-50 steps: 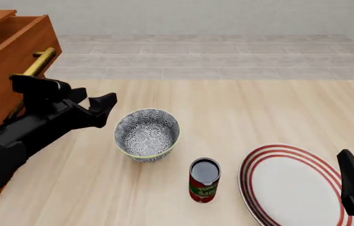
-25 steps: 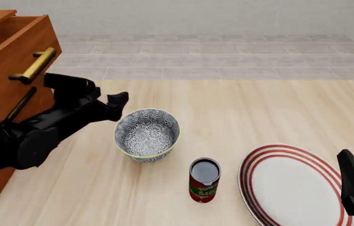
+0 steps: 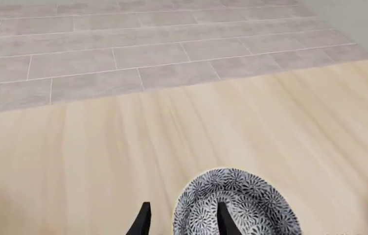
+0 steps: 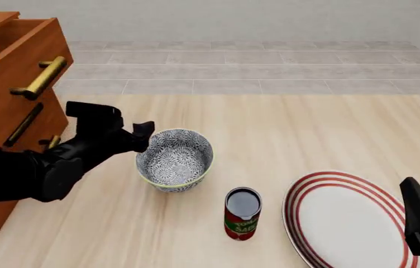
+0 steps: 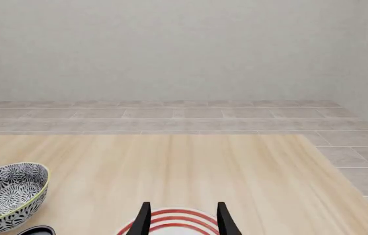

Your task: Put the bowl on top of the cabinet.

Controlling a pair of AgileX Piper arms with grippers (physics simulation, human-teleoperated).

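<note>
A pale wooden tabletop (image 4: 307, 128) ends at a grey tiled floor (image 4: 254, 67) and a plain light wall (image 5: 171, 49). The cabinet (image 4: 9, 84) stands at the left edge. The bowl (image 4: 174, 159), nothing in it, sits upright on the tabletop near the cabinet, with a can (image 4: 242, 214) and plate (image 4: 344, 218) to its right. The left claw (image 3: 180, 221) is spread, one finger (image 3: 224, 220) above the bowl, the other outside its rim. The right claw (image 5: 180, 219), spread and holding nothing, hovers over the plate.

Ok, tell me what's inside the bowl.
The bowl shows only its floral lining in the front view. In the left wrist view one finger of the left pincer reaches over its rim; the bottom there is out of frame.
</note>
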